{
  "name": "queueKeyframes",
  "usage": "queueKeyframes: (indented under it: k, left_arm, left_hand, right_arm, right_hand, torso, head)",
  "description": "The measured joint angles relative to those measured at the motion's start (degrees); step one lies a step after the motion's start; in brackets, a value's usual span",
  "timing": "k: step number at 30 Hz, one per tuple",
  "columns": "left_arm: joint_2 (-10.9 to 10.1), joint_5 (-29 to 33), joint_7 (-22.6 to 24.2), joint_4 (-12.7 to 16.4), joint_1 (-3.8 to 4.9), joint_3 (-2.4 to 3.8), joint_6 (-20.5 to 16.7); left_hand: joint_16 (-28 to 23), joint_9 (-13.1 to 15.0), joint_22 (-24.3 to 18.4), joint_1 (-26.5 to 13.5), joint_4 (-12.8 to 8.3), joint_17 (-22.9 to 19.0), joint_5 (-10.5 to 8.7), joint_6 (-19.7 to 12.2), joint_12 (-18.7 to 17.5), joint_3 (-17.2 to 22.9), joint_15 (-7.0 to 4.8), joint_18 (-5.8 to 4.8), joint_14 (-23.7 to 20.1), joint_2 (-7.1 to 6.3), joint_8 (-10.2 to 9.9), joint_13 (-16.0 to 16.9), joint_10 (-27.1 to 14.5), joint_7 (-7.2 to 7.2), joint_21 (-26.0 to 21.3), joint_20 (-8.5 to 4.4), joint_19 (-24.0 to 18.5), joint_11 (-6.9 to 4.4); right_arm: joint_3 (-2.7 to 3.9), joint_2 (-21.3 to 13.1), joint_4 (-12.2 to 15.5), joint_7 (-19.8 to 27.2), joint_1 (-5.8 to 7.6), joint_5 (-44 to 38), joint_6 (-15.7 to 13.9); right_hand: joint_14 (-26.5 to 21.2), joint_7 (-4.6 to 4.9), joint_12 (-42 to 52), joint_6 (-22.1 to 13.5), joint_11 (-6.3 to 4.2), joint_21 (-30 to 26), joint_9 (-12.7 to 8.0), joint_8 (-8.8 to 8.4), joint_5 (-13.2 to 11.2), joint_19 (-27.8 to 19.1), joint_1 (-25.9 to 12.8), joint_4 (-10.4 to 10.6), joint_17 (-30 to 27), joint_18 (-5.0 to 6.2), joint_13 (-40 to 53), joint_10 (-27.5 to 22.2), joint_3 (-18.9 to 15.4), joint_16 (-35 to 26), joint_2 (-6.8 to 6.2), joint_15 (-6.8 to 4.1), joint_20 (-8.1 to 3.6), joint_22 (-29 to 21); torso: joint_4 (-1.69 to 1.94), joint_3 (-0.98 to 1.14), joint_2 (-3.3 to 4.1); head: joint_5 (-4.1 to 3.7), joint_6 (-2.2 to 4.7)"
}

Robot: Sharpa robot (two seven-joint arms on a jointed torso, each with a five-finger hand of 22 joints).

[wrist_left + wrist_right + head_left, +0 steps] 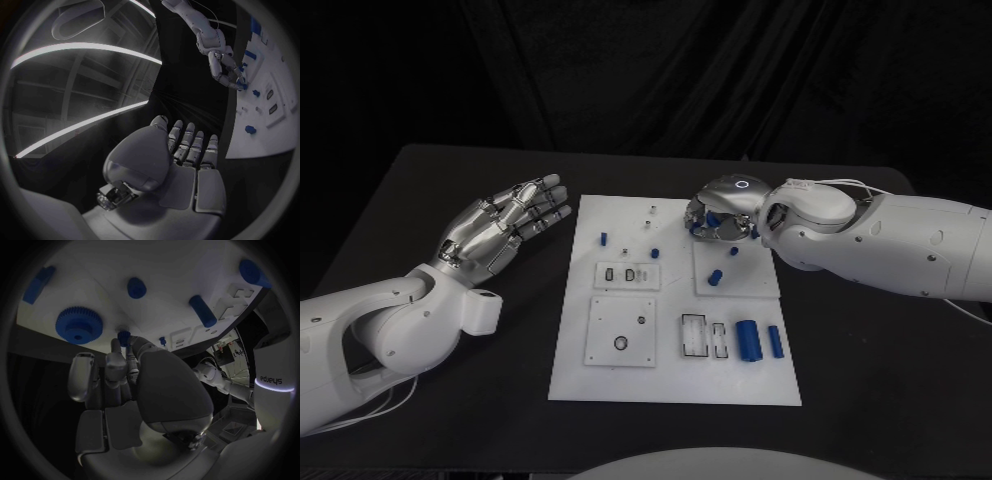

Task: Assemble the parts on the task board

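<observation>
The white task board (675,385) lies mid-table. My right hand (718,215) hovers over its far right part, fingers curled down; thumb and a finger pinch a small blue gear (124,335) close to the board (156,270). A blue gear (78,325) sits just beside those fingertips. The left wrist view shows the same hand (225,67) with blue at its fingertips. My left hand (502,225) floats left of the board, palm sideways, fingers spread, holding nothing. Loose blue parts lie at the left (604,238), middle right (714,277) and near right (749,340).
Raised white plates with cut-out slots (620,330) and a framed slot (692,336) occupy the board's near half. Black table (877,380) surrounds the board on all sides. My right forearm (906,245) reaches across the table's far right.
</observation>
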Motion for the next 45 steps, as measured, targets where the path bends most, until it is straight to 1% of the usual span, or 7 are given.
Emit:
queueKeyframes:
  k: [8,15,17,19,30,34,45]
  left_arm:
    - [0.14,0.0,0.01,0.02,0.0,0.0,0.02]
    - [0.45,0.0,0.01,-0.09,0.0,0.0,0.02]
    - [0.58,0.0,0.02,-0.18,0.0,-0.01,0.02]
    - [0.71,0.0,0.01,-0.24,0.0,-0.01,0.03]
    - [1.4,0.0,0.02,-0.88,0.0,0.0,0.12]
    - [1.55,0.0,0.02,-1.0,0.0,0.0,0.19]
    - [1.78,0.0,0.02,-1.53,0.0,0.0,0.36]
  left_hand:
    - [0.0,0.0,0.0,0.0,0.0,0.0,0.0,0.0,0.0,0.0,0.0,0.0,0.0,0.0,0.0,0.0,0.0,0.0,0.0,0.0,0.0,0.0]
    - [0.0,0.0,0.0,0.0,0.0,-0.01,0.0,0.0,0.01,0.32,0.0,0.0,0.0,0.0,0.0,0.0,0.0,0.0,0.23,0.0,0.0,0.0]
    - [0.0,0.0,0.0,0.0,0.0,0.02,0.0,0.0,0.01,0.32,0.0,0.0,0.0,0.0,0.0,0.0,0.0,0.0,0.23,0.0,0.0,0.0]
    - [0.0,0.0,0.0,0.0,0.0,0.04,0.0,0.0,0.02,0.32,0.0,0.0,0.0,0.0,0.0,0.0,0.0,0.0,0.23,0.0,0.0,0.0]
    - [0.0,-0.01,0.0,0.23,0.01,0.04,0.0,0.0,0.02,0.32,0.0,-0.01,0.0,-0.23,0.0,0.0,0.0,0.0,0.23,0.0,0.0,0.0]
    - [0.0,-0.01,0.0,0.23,0.01,0.03,0.0,0.0,0.02,0.32,-0.01,-0.01,0.0,-0.23,0.0,0.0,0.0,0.0,0.23,0.0,0.0,0.0]
    - [0.0,-0.01,0.0,0.45,0.01,0.03,0.0,0.0,0.03,0.31,-0.01,0.0,0.0,-0.01,0.0,0.0,0.0,0.0,0.23,0.0,0.0,-0.01]
  right_arm:
    - [0.3,2.35,-0.37,0.64,2.76,1.62,-1.62]
    - [0.54,5.55,-2.63,0.72,4.04,2.44,-1.94]
    - [0.62,6.41,-3.53,0.72,4.19,2.58,-1.91]
    - [0.71,7.27,-4.69,0.72,4.28,2.69,-1.83]
    - [1.02,10.17,-8.68,0.62,4.48,3.02,-0.82]
    - [1.05,10.66,-9.4,0.61,4.48,3.07,-0.33]
    - [1.06,11.16,-9.78,0.59,4.48,3.14,0.76]
  right_hand:
    - [0.91,0.16,0.0,0.16,0.45,1.03,0.82,0.0,0.0,1.02,0.0,0.0,2.18,-0.01,1.51,0.46,0.0,1.1,0.0,0.09,0.2,0.43]
    - [1.67,0.37,-0.24,0.37,0.66,1.78,1.47,0.0,-0.7,1.83,-0.1,0.02,3.77,0.0,1.48,0.66,-0.02,1.94,-0.09,0.15,-0.01,0.43]
    - [1.85,0.37,-0.53,0.37,0.64,1.78,1.63,0.0,-1.38,2.03,-0.27,0.18,3.87,0.0,1.48,0.69,-0.18,1.94,-0.27,0.17,0.2,0.43]
    - [1.85,0.36,-0.58,0.37,-0.05,1.78,1.72,0.0,-1.54,2.03,-0.42,0.18,3.89,0.0,1.31,1.44,-0.18,1.94,-0.41,0.17,0.2,0.43]
    - [1.85,0.46,-1.68,-0.14,-0.28,1.78,2.04,-0.62,-2.87,2.03,-0.42,0.18,4.11,0.0,1.31,1.82,-0.18,1.94,-0.41,0.17,0.2,0.42]
    - [1.85,0.66,-1.79,-0.37,-0.52,2.0,2.06,-0.84,-3.11,2.03,-0.64,0.18,4.16,-0.53,1.31,2.06,-0.18,1.94,-0.63,0.17,0.2,0.41]
    - [1.84,0.67,-2.07,-0.77,-0.97,2.0,2.13,-1.07,-3.32,2.03,-0.65,0.18,4.23,-0.53,1.16,2.55,-0.18,1.93,-0.64,0.17,0.2,0.41]
  torso:
    - [0.0,-0.02,-0.01]
    - [0.12,-0.05,0.02]
    - [0.12,-0.05,0.03]
    - [0.13,-0.05,0.03]
    - [0.53,-0.25,0.32]
    - [0.71,-0.36,0.55]
    - [1.09,-0.71,1.25]
  head:
    - [0.7,-0.5]
    - [0.79,-0.81]
    - [0.79,-0.9]
    - [0.79,-1.03]
    - [0.16,-1.27]
    - [0.07,-1.13]
    - [-0.51,-0.27]
